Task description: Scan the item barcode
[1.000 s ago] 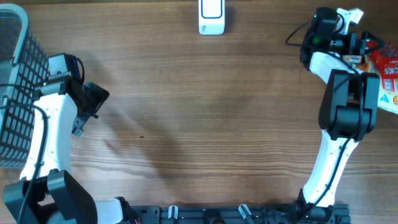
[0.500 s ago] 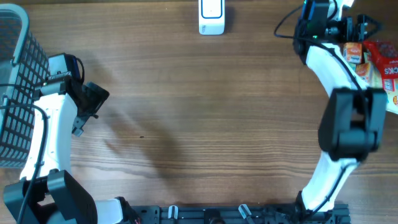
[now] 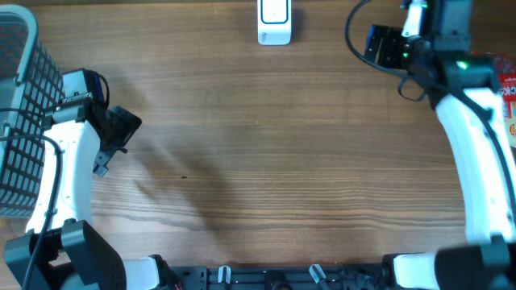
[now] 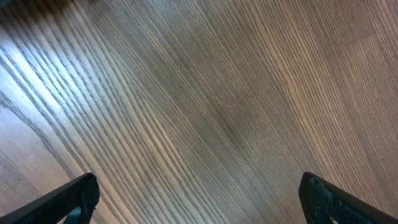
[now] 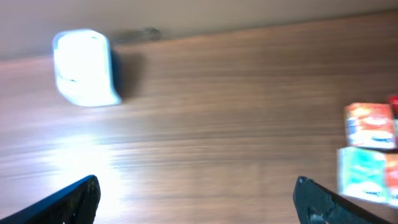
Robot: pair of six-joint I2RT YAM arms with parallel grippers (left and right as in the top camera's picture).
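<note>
The white barcode scanner (image 3: 274, 22) stands at the table's far edge, and it shows blurred at the upper left of the right wrist view (image 5: 84, 67). Snack packs, the items, lie at the far right: a red pack (image 3: 509, 87) in the overhead view, an orange-red one (image 5: 370, 125) and a teal-white one (image 5: 367, 175) in the right wrist view. My right gripper (image 3: 380, 47) (image 5: 196, 202) hangs open and empty between the scanner and the packs. My left gripper (image 3: 121, 129) (image 4: 199, 202) is open over bare wood at the left.
A grey wire basket (image 3: 20, 105) stands at the left edge beside my left arm. The wooden table (image 3: 266, 161) lies between the two arms.
My right arm has swung left and away from the snack packs, its gripper staying open and empty. The left arm has not moved.
</note>
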